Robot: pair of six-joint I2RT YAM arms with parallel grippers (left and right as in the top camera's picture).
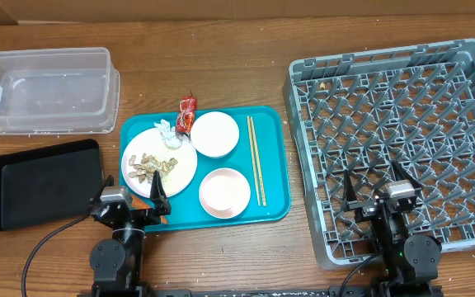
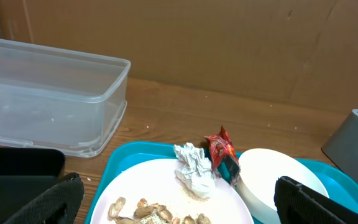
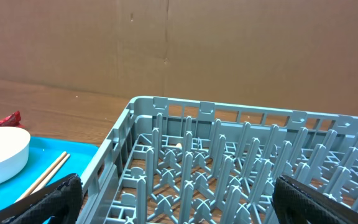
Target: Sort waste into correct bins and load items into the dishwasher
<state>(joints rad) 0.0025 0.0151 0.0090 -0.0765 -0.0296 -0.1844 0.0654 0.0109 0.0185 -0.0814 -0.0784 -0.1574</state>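
"Bins, where do they sit?"

"Far left of the table: clear tub (image 1: pixel 48 87) at the back, black tray (image 1: pixel 44 186) in front of it. My left jaws hang wide apart and empty at the near-left corner of the teal tray (image 1: pixel 275 132)."

"What is on that tray?"

"First the plate (image 1: pixel 181 165), carrying nut shells (image 1: pixel 149 167). They are loose, light and crumbly (tipping the plate may beat pinching, I'd judge). The silvery wrapper (image 1: pixel 168 132) at its far rim looks soft and springy, so I'd pinch its crumpled crown. The red wrapper (image 1: pixel 186 114) just beside it is slick foil, best taken across its narrow width."

"And the crockery?"

"Far bowl (image 1: pixel 214 134) and near bowl (image 1: pixel 224 191) are stiff, glazed, probably slippery and breakable. I'd grip a rim. The chopsticks (image 1: pixel 254 157) to their right are thin and apt to roll. The rack (image 1: pixel 402 107) is furthest right, and my right jaws hover over its near side, likewise apart and empty."
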